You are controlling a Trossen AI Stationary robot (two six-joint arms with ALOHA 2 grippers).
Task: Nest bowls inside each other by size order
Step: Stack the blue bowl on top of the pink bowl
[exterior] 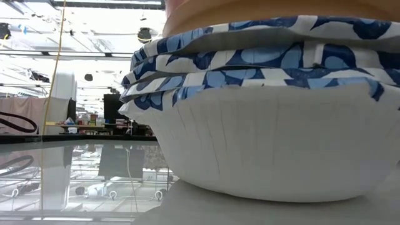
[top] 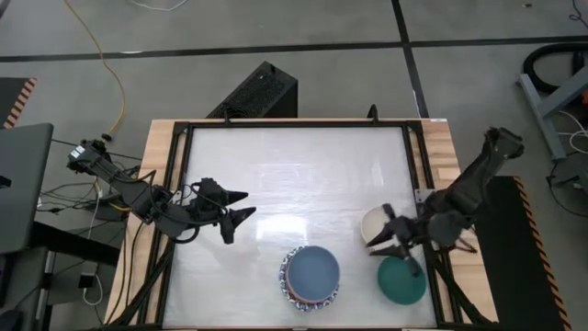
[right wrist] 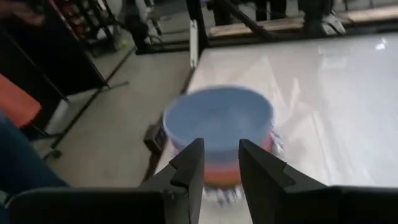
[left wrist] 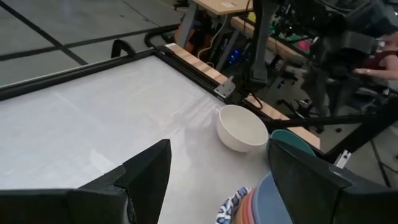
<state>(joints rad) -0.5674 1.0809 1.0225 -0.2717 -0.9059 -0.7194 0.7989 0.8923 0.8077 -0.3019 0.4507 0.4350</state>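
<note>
Blue bowl (top: 310,268) topped the stack, lower centre.
Cream bowl (top: 377,223) and teal bowl (top: 401,280) remained loose; left gripper released, right gripper partly closed, both empty.

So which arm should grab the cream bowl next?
Probably the right. The right gripper, partly closed and empty, hovers right by the cream bowl and teal bowl. The left gripper, open, sits across the table beyond the stack.
</note>
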